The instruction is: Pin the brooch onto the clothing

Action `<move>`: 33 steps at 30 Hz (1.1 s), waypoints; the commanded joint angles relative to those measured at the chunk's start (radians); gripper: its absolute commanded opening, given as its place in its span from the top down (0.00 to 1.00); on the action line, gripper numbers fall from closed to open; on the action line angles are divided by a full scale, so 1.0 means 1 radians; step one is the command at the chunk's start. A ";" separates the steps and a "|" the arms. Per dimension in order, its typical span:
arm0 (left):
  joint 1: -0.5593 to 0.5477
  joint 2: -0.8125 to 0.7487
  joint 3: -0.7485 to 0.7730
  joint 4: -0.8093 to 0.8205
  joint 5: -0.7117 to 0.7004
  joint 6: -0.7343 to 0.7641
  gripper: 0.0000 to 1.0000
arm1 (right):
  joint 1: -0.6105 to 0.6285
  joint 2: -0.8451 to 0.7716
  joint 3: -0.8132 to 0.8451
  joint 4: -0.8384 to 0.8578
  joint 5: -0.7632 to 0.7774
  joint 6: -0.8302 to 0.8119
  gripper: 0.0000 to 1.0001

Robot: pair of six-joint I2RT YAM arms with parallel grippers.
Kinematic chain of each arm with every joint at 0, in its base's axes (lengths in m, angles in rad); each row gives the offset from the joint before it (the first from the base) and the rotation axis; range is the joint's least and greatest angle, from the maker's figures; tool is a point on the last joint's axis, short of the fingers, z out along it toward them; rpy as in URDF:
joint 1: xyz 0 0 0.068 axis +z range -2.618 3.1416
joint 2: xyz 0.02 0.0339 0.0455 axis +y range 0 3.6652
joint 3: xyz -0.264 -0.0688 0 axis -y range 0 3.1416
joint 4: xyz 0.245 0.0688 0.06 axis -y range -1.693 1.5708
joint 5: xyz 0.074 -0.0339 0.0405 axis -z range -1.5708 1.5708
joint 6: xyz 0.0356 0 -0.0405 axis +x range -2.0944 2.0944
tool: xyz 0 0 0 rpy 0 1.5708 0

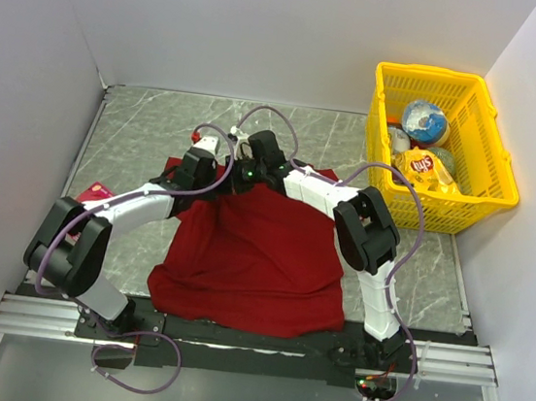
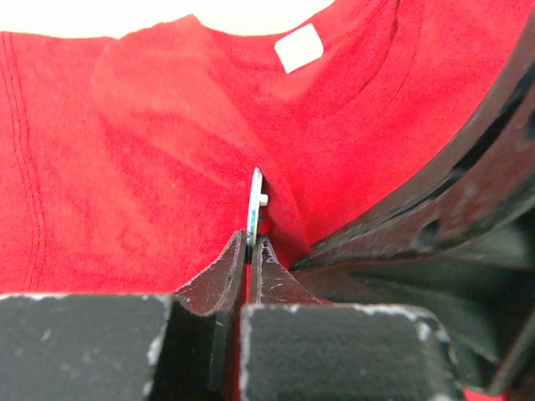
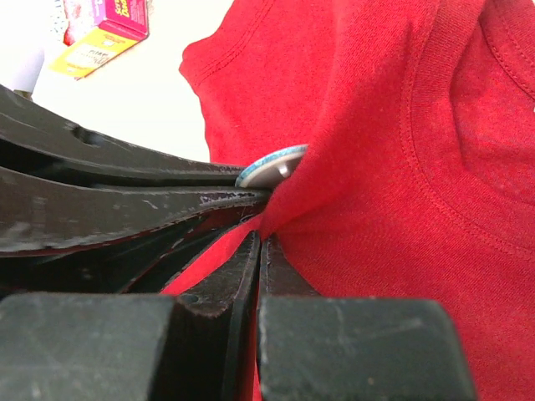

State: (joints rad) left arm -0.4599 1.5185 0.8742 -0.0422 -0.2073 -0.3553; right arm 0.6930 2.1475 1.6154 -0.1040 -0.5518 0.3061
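Left wrist view first: the left claw (image 2: 251, 244) is closed tight on the lower edge of the brooch (image 2: 256, 200). The brooch is a small pale disc standing edge-on just above the claw's tips, and a little nub on its right face points into a raised fold of the red shirt (image 2: 142, 167). The white neck label (image 2: 298, 48) lies further up, beyond the claw. Moving right, the right claw (image 3: 260, 242) is clamped on a pinch of that same fold. The cloth bunches straight above its tips, and the brooch touches the fold just above them. From where I stand the pinning looks under way but not finished, and I can't see whether the pin has gone through the cloth. To do it well, I'd say the right claw should hold the fold taut and steady. The left should push the disc squarely toward it along the pin's line, without tilting, so the pin pierces rather than skids. Squeezing too hard might twist the disc out of the tips.
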 commanded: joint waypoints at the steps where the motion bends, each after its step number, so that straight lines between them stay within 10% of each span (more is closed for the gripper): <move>1: -0.002 -0.046 0.026 0.071 0.002 -0.043 0.99 | -0.003 -0.012 0.006 0.026 -0.017 -0.004 1.00; 33: 0.132 -0.143 -0.080 0.238 0.313 -0.160 0.99 | -0.001 0.000 -0.003 0.040 -0.043 -0.005 1.00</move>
State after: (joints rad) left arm -0.3332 1.3872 0.7837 0.0662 0.0402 -0.4866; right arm 0.6918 2.1475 1.5986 -0.0669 -0.5758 0.3061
